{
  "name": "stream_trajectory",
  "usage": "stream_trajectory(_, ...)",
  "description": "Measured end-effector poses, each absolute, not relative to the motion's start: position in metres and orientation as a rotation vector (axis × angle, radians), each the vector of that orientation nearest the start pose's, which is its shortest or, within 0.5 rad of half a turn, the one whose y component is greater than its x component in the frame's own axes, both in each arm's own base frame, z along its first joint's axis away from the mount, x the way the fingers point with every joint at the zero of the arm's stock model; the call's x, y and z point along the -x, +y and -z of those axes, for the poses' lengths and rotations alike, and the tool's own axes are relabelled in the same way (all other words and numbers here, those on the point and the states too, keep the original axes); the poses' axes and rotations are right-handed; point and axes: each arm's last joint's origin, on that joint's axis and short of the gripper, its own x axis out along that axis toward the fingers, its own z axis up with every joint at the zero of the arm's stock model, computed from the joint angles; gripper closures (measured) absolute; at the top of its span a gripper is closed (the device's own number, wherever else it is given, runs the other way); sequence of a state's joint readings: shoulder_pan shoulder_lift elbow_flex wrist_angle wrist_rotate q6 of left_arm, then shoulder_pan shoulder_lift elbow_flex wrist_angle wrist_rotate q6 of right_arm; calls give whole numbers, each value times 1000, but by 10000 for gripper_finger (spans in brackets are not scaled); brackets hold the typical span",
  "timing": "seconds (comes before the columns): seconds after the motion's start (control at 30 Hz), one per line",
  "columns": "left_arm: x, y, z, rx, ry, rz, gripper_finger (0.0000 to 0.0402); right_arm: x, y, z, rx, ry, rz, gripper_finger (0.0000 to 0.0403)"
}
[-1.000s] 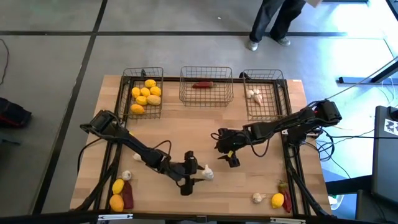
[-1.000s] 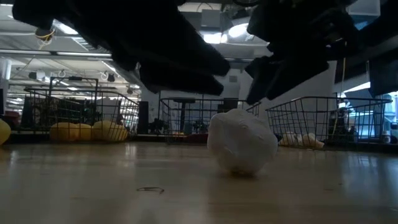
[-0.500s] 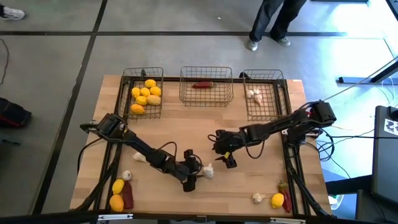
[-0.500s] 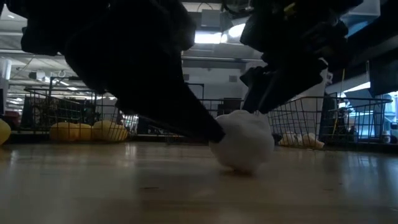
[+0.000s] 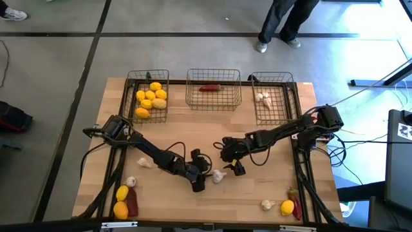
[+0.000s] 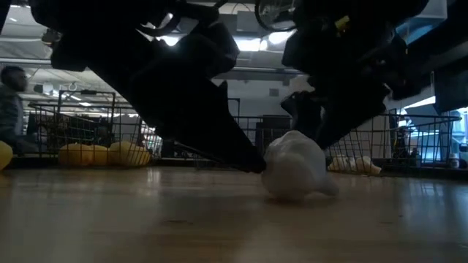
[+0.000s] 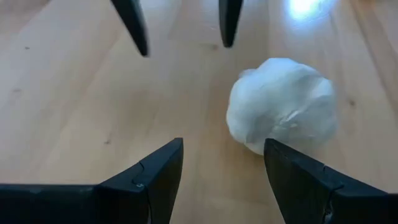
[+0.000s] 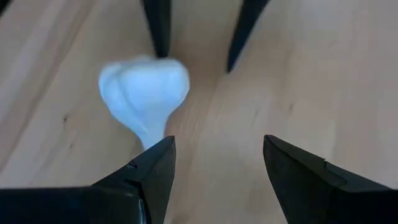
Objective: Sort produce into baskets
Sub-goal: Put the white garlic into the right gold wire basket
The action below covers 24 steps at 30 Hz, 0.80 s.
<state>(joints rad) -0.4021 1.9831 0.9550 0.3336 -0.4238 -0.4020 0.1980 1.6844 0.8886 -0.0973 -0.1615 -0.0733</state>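
Three baskets [image 5: 214, 90] | two tools, left [image 5: 205, 173], right [image 5: 232, 161], both wide (nothing held); one garlic bulb [image 5: 219, 176] between

Pale wooden table [image 5: 193, 132], smooth, matt; papery white garlic bulb [image 7: 281, 104]; dark wire baskets [image 5: 213, 89].

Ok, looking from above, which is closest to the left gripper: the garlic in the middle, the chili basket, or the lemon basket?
From the left gripper:
1. Garlic bulb, right beside it, mid-table.
2. Chili basket, far edge, centre.
3. Lemon basket, far-left corner; only a little farther away than the chili basket.
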Motion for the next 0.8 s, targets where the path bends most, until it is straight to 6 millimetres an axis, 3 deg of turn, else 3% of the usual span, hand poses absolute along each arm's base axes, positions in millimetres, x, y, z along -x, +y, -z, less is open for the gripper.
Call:
stream_trajectory(0.23, -351, -135, -107, 107, 614, -147, 182, -313, 77, -144, -4, 985, -405, 166)
stream_trajectory(0.47, -353, -134, -108, 109, 602, -146, 182, -315, 98, -142, -39, 944, -440, 166)
stream_trajectory(0.8, -355, -129, -108, 115, 598, -161, 182, -319, 98, -139, -78, 924, -375, 166)
